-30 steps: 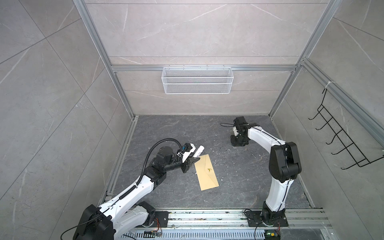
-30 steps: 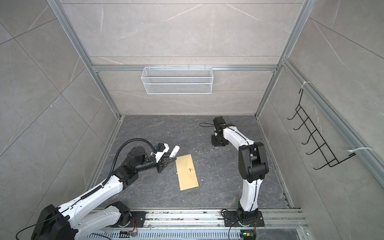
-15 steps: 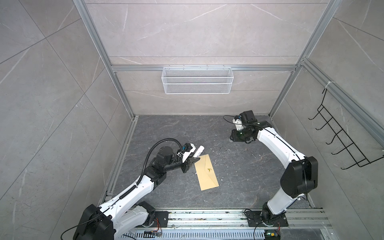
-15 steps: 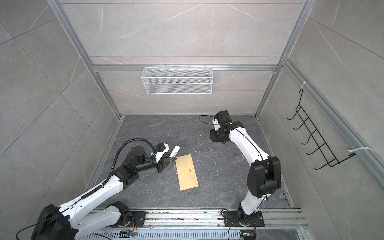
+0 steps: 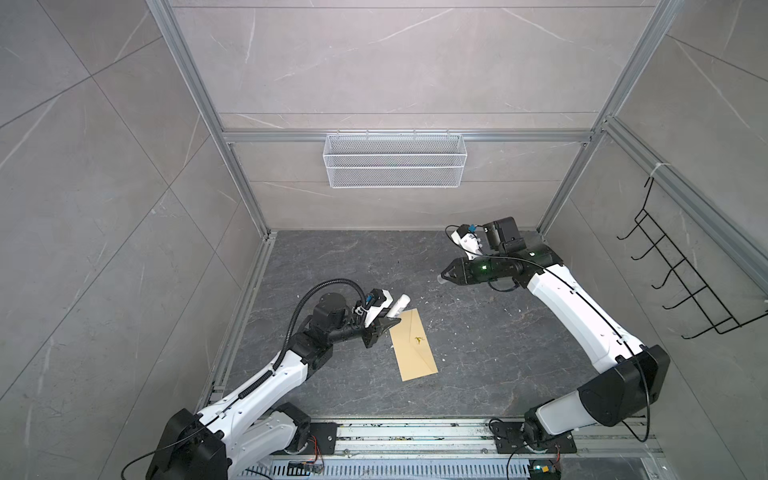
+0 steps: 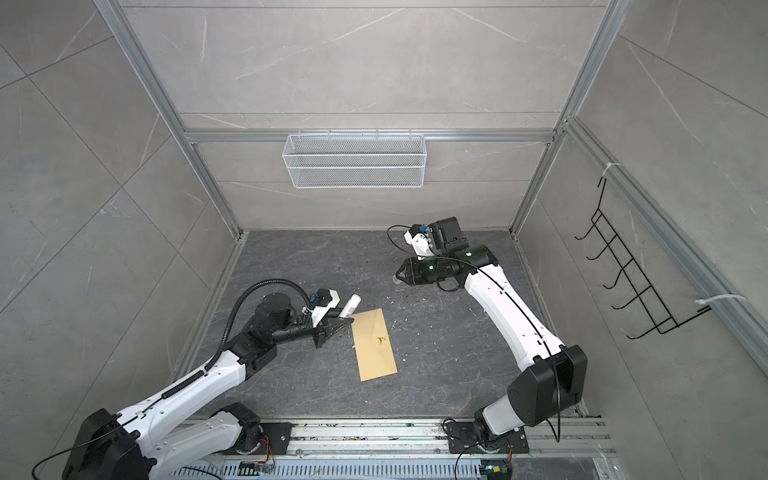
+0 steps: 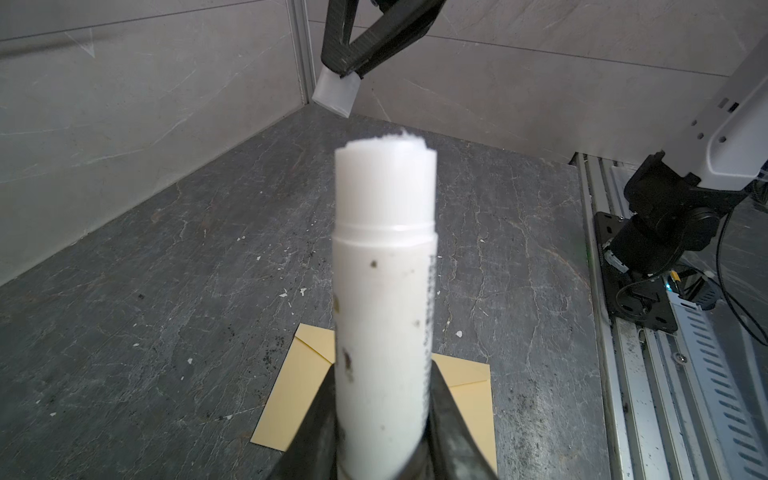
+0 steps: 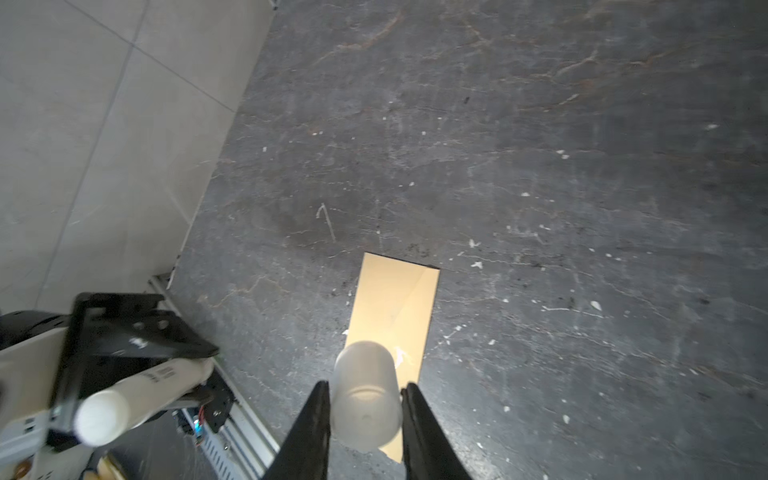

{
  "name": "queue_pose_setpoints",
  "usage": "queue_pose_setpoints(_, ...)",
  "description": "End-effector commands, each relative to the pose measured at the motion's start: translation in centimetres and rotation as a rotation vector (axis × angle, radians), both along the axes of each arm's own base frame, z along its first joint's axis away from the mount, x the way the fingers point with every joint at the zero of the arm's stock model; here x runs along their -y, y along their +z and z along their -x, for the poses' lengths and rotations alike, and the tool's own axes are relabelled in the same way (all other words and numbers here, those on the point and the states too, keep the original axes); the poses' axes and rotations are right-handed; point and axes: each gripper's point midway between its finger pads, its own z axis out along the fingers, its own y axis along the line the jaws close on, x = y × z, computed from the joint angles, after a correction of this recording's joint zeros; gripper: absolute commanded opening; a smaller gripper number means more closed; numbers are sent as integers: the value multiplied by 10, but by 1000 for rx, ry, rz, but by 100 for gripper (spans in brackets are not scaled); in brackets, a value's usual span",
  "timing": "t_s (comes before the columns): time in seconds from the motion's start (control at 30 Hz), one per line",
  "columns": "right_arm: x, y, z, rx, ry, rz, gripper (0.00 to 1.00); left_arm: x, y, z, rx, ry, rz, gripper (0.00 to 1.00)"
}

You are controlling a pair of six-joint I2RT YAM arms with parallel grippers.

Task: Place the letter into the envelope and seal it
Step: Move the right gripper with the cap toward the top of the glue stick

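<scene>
The tan envelope (image 5: 413,351) (image 6: 374,345) lies flat on the dark floor, its flap folded down. The letter is out of view. My left gripper (image 5: 390,324) (image 7: 382,415) hovers at the envelope's far left corner (image 7: 299,395), shut on an uncapped white glue stick (image 5: 400,304) (image 7: 384,291) that points up and away. My right gripper (image 5: 444,277) (image 8: 365,392) hangs in the air toward the back right, shut on the translucent cap (image 8: 365,399) (image 7: 336,93). In the right wrist view the envelope (image 8: 395,303) lies beyond the cap.
A white wire basket (image 5: 395,160) hangs on the back wall and a black hook rack (image 5: 681,286) on the right wall. Small white scraps dot the floor (image 5: 478,332). A metal rail (image 5: 415,436) with both arm bases runs along the front edge.
My right arm has risen from the back of the floor and swung outward, carrying the cap into the air. The left arm, glue stick and envelope have not moved.
</scene>
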Motion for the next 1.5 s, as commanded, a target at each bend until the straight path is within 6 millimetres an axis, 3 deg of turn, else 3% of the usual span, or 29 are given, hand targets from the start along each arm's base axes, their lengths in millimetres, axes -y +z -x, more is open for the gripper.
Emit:
queue_pose_setpoints(0.0,-16,28,24,-9,90,-97,31,4,24,8,89,-63,14,0)
queue_pose_setpoints(0.6,-63,37,67,-88,293,-167,31,7,22,15,84,-116,7,0)
queue_pose_setpoints(1.0,-80,30,77,-117,343,-155,31,7,22,15,83,-120,10,0)
queue_pose_setpoints(1.47,-86,27,82,-132,369,-146,30,7,24,16,86,-120,14,0)
